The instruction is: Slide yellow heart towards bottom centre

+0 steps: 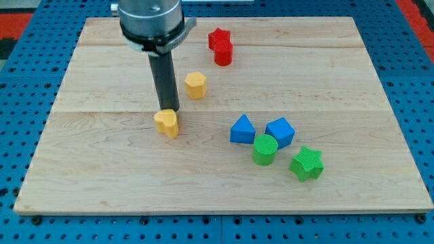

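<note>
The yellow heart (pixel 167 123) lies on the wooden board (pixel 102 169), left of the middle. My tip (pixel 169 109) stands right at the heart's top edge, touching it or nearly so, on the side towards the view's top. The dark rod rises from there to the arm's grey mount at the view's top.
A yellow hexagon block (pixel 195 85) sits up and right of the heart. A red star (pixel 218 38) and a red cylinder (pixel 224 53) lie near the top. A blue triangle (pixel 242 129), a blue cube (pixel 280 131), a green cylinder (pixel 265 150) and a green star (pixel 306 163) cluster at the right.
</note>
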{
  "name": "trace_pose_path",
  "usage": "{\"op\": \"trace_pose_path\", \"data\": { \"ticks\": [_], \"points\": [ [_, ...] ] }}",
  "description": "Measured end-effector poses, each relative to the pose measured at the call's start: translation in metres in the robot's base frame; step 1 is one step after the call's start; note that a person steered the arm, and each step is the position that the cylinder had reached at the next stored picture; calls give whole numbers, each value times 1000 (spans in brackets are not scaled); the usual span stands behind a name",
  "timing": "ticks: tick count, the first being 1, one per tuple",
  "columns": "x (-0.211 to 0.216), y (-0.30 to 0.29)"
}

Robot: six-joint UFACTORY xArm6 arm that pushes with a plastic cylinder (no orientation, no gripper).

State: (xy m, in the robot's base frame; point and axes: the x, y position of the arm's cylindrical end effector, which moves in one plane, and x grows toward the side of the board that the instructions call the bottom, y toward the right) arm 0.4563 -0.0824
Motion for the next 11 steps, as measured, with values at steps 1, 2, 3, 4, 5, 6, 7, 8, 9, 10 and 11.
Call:
{"op": "trace_pose_path", "data": {
  "ticks": [1,2,3,4,5,6,7,8,9,10,11],
  "points": [
    [35,-21],
    [-1,-48],
    [65,-43],
    [101,21],
    [113,24],
    [91,-42],
    [60,-14],
    [56,42],
    [56,64],
    [51,70],
    [57,110]
  ]
}}
